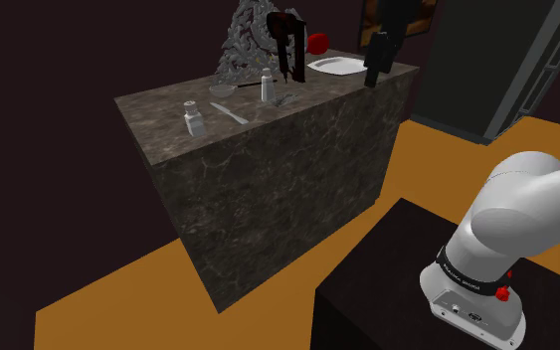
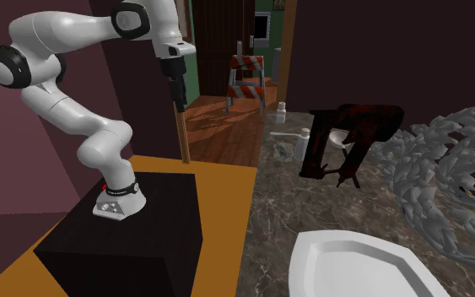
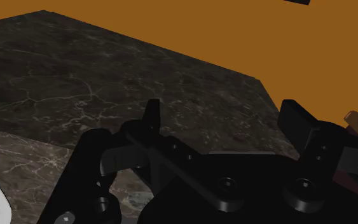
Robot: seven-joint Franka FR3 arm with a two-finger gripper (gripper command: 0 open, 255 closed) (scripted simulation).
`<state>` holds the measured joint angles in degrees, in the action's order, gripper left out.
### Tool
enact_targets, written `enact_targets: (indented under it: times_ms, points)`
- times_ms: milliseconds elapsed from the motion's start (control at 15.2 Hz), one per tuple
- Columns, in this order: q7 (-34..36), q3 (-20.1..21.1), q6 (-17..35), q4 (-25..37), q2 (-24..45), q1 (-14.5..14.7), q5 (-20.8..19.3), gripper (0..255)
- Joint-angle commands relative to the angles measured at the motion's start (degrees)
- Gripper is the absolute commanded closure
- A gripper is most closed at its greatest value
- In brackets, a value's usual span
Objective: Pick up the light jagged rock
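I had the black two-finger gripper (image 3: pixel 224 109) wide and empty, well apart from the pale grey jagged rock (image 1: pixel 241 42) near the front edge of the dark marble counter (image 1: pixel 268 159), and judged it rigid, probably heavy, best pinched across a narrow upper ridge.

Pale grey, spiky rock (image 1: pixel 238 45) seemingly lies low on dark counter (image 1: pixel 268 169).

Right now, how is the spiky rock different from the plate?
The rock is grey, the plate white. The rock is jagged and small; the plate is smooth and lies flat. Both rest on the dark marbled counter.
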<state>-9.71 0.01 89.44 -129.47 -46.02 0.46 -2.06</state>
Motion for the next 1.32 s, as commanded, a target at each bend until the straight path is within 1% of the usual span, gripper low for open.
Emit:
enact_targets:
  times_ms: [0, 264, 594, 924, 1254]
  points:
    - [0.0, 0.0, 0.0, 0.0, 0.0, 0.0, 0.0, 0]
    - [-7.4, -3.6, 4.4, 2.5, 7.3, 1.0, -2.2, 0]
    - [-16.5, -7.5, 9.1, 7.6, 17.4, 2.3, -3.5, 0]
    - [-25.5, -10.6, 12.5, 14.7, 28.4, 3.5, -3.3, 0]
    - [-34.4, -12.6, 14.3, 23.9, 39.9, 4.2, -1.7, 0]
